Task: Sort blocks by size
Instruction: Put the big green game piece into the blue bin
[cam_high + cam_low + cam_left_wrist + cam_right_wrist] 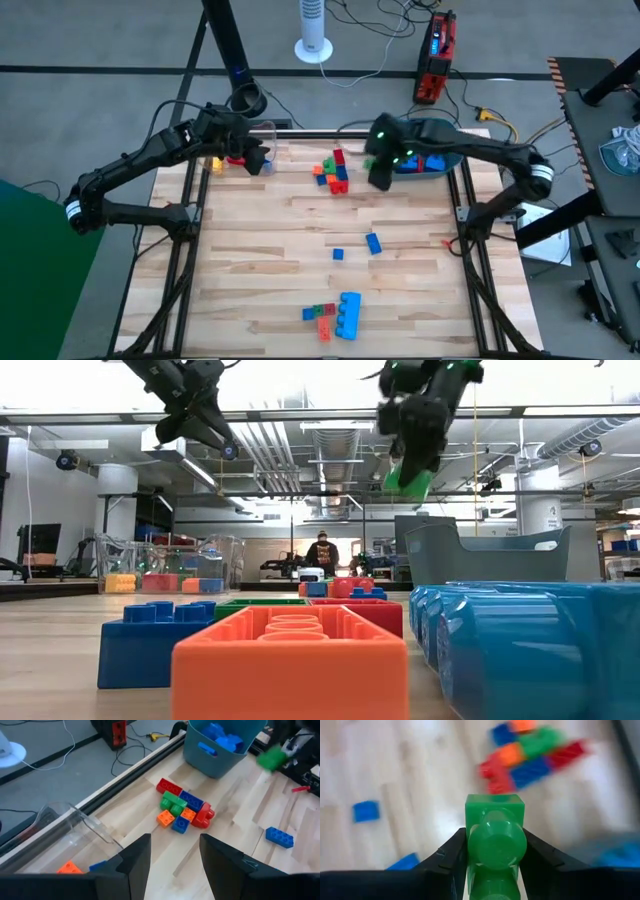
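My right end effector [495, 851]: clamped on a green block [495, 840], one finger [446, 857] on each side, studs facing my wrist camera; held up in the air above the surface [300, 230].
Where it hangs: at the far right of the surface, just beside the teal tub [220, 757], between the tub and the central pile.
Teal tub: right next to my right end effector, with blue blocks [222, 735] inside.
Central pile [334, 170]: red, green, blue and orange blocks bunched together, near my right end effector on the side away from the tub, lying between my two end effectors.
My left end effector [172, 855]: fingers spread apart, nothing between them; raised at the far left of the surface.
Clear plastic box [75, 827]: just beside my left end effector, with an orange piece [69, 867] and a blue piece showing at its base.
Loose blue blocks [373, 242]: two lying well away from both end effectors, toward the middle of the surface.
Near-edge group [340, 312]: a big light-blue block with small red, green and orange ones touching it, farthest from both end effectors.
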Robot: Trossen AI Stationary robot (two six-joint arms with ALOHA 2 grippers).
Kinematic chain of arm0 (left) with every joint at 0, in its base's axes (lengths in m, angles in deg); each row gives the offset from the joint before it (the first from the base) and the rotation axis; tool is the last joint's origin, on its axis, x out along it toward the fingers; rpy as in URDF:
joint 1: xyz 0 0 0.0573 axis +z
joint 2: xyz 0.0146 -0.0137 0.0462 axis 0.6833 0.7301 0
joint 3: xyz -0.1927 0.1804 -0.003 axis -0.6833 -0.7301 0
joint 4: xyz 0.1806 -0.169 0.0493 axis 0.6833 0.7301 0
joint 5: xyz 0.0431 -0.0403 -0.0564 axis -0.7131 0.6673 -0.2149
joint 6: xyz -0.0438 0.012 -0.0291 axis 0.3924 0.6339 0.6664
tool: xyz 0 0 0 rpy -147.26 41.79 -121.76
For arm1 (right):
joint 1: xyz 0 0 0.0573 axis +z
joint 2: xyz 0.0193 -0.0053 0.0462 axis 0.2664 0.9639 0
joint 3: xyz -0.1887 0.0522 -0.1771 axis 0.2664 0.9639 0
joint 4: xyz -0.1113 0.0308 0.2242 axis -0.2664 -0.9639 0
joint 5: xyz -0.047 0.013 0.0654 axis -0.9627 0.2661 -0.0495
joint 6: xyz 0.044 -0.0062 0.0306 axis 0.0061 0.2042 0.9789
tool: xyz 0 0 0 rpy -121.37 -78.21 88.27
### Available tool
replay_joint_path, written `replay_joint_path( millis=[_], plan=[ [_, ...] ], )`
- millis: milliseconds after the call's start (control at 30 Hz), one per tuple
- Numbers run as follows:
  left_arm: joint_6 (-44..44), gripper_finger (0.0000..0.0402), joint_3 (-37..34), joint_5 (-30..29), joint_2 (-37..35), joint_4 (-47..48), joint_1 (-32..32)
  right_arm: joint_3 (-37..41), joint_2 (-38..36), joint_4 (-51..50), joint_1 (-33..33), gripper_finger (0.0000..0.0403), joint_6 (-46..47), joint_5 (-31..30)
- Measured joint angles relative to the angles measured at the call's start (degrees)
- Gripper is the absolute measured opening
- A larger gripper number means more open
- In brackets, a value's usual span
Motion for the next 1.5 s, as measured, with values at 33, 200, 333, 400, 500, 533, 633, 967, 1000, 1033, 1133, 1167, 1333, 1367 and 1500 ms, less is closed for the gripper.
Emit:
replay_joint_path(
  millis=[33,200,333,400,500,533,633,967,1000,1033,1133,1167,1333,1367,1500],
  plan=[
    [0.0,0.0155,-0.02,0.02,0.0,-0.23,0.0,0.01,-1.48,-0.66,-0.67,0.013,1.39,-1.78],
    [-0.01,0.0155,-0.01,0.03,0.0,-0.64,0.0,0.0,-7.77,-3.71,-5.8,0.013,8.03,-6.66],
    [-0.02,0.0155,0.45,0.04,0.0,-0.74,0.0,0.0,-8.94,-8.19,-11.97,0.013,14.85,-9.23],
    [-0.02,0.0155,0.91,0.04,0.0,-0.72,0.0,0.0,-8.55,-11.22,-15.52,0.013,18.46,-10.0],
    [-0.03,0.0155,1.59,0.06,0.0,-0.85,-0.02,0.04,-6.07,-16.59,-20.72,0.013,21.76,-10.26],
    [-0.04,0.0155,1.76,0.06,0.0,-0.86,-0.02,0.2,-4.97,-17.78,-22.09,0.013,22.27,-10.33],
    [-0.31,0.0155,1.94,0.06,0.0,-0.93,-0.02,0.57,-1.85,-19.1,-25.76,0.013,22.48,-10.33],
    [-0.47,0.0155,1.93,0.1,0.0,-0.63,-0.07,0.7,5.27,-18.92,-29.56,0.013,20.69,-14.67],
    [-0.47,0.0155,1.94,0.1,0.0,-0.62,-0.07,0.72,5.74,-18.92,-29.56,0.013,20.64,-16.7],
    [-0.46,0.0155,1.95,0.1,0.0,-0.64,-0.07,0.72,6.19,-18.91,-29.53,0.013,20.62,-19.06],
    [-0.46,0.0155,1.92,0.1,0.0,-0.62,-0.07,0.72,7.32,-19.33,-29.53,0.013,21.43,-25.39],
    [-0.46,0.0155,1.92,0.1,0.0,-0.6,-0.07,0.76,7.43,-19.47,-29.56,0.0139,21.82,-26.03],
    [-0.46,0.0155,1.92,0.1,0.0,-0.47,-0.07,0.76,6.64,-19.31,-29.46,0.0233,23.91,-26.32],
    [-0.42,0.0155,1.92,0.12,0.0,-0.45,-0.07,0.76,6.12,-19.35,-29.39,0.0247,24.16,-26.34],
    [0.34,0.0155,1.92,0.15,0.0,-0.16,-0.07,0.76,3.44,-19.34,-28.8,0.0272,25.88,-25.64]
  ],
)
